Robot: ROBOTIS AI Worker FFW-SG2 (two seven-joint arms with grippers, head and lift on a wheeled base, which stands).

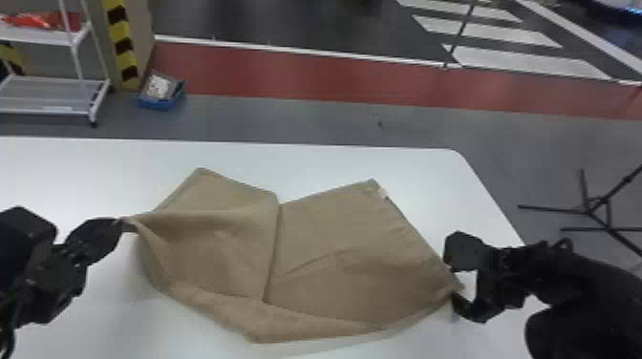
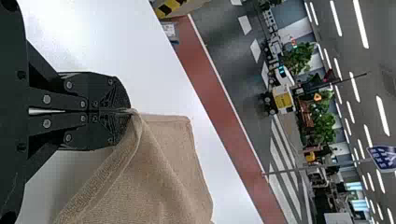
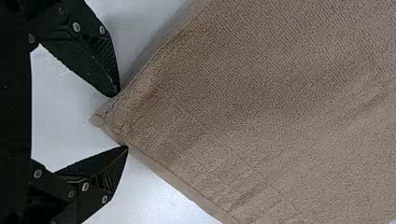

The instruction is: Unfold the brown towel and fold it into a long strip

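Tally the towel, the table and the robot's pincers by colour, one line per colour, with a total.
Brown: 1, the towel
White: 1, the table
Black: 2, the left pincer, shut on the towel, and the right pincer, open around a corner of it
Total: 4
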